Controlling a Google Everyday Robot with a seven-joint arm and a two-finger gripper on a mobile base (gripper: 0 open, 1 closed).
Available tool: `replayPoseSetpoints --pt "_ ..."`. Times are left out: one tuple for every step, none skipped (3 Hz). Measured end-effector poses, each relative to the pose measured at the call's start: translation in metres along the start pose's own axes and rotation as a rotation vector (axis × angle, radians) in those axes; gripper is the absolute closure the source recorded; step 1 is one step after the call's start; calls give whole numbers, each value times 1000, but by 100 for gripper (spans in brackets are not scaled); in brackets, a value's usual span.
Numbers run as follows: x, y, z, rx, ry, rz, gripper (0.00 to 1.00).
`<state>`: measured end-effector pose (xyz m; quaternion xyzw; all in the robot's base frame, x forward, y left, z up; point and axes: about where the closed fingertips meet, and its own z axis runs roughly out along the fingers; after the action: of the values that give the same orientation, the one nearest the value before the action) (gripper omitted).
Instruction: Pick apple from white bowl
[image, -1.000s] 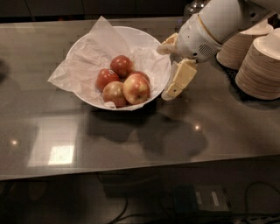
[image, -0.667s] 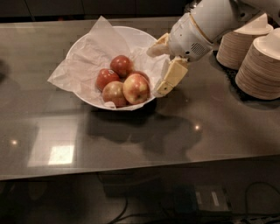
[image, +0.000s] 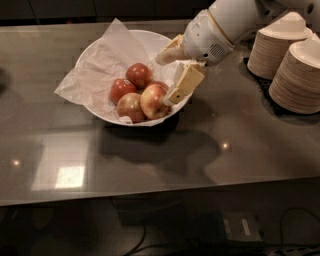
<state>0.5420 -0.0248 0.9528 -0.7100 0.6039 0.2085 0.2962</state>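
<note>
The white bowl (image: 149, 41), lined with crumpled white paper, stands on the dark table left of centre. It holds several apples. The apple (image: 154, 100), the largest and lightest, red-orange with pale yellow patches, lies at the bowl's front right. My gripper (image: 166, 80) is open and hangs over the bowl's right rim. Its lower cream finger (image: 184, 84) reaches down just right of the apple, very close to it. The upper finger (image: 169, 52) is over the bowl's back right. Nothing is held.
Two smaller dark red apples (image: 138, 74) (image: 121, 89) and a duller yellow-red one (image: 130, 106) lie beside the apple. Two stacks of cream paper bowls (image: 276, 47) (image: 299, 77) stand at the right. The white arm (image: 225, 25) comes in from the upper right.
My gripper has moved left, from beside the bowl's right side to over its right rim, close to the largest apple. The apples and bowl have not moved.
</note>
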Motion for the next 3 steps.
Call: replayPoseSetpoints --pt "-1 0 3 -9 -3 -1 25" --pt "5 -2 16 -40 1 17 26" --pt "12 -1 29 -71 8 43 26"
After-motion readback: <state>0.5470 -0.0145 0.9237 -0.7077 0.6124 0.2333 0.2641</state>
